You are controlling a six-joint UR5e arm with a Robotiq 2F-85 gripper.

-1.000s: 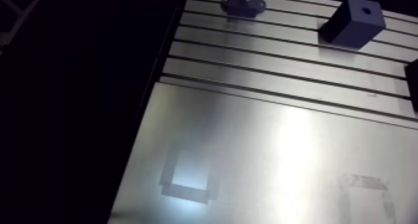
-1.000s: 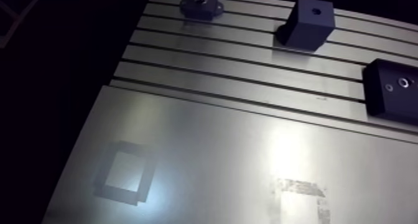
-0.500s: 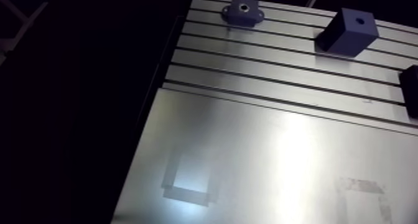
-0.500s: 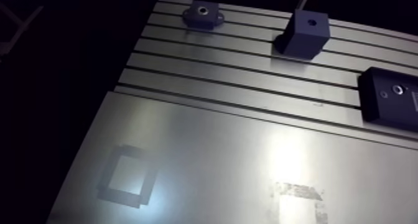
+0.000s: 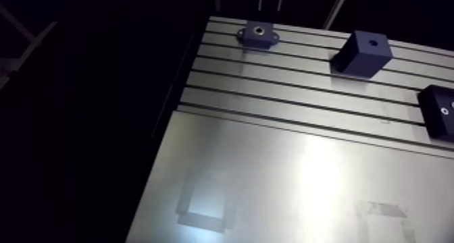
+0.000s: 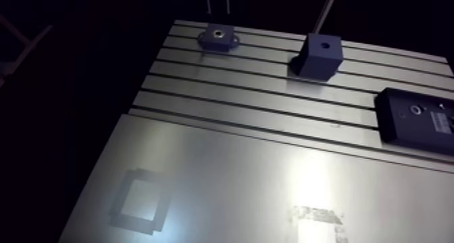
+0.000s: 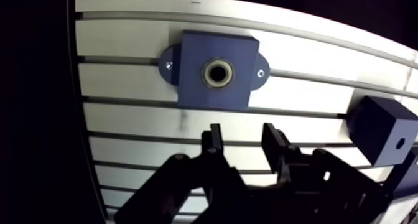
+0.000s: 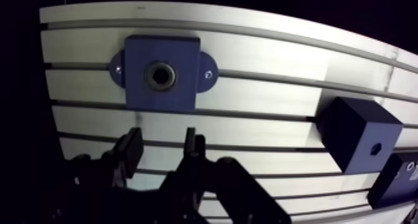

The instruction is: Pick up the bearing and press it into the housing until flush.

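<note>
As the arm view frames it, I see the slotted aluminium table (image 6: 270,107) with a smooth metal sheet (image 6: 270,171) covering its near part. On the far slots stands a blue square housing with two rounded flange ears (image 6: 218,38). Well apart from it along the same rows is a dark blue cube with a hole in its top face (image 6: 319,55). Nearer, beside the cube, lies a black rectangular block (image 6: 415,117) whose small pale markings I cannot read. A dark square outline (image 6: 138,200) shows on the sheet, with a scuffed patch (image 6: 317,215) well apart from it.

In the wrist view the housing lies just ahead of the gripper (image 7: 242,142), flat on the table, with a small fastener in each ear. A metal-coloured ring, the bearing (image 7: 218,72), sits in its round bore; whether it is flush I cannot tell. The gripper's two black fingers stand apart with only table between them, holding nothing. The cube lies off to one side of the gripper.
</note>
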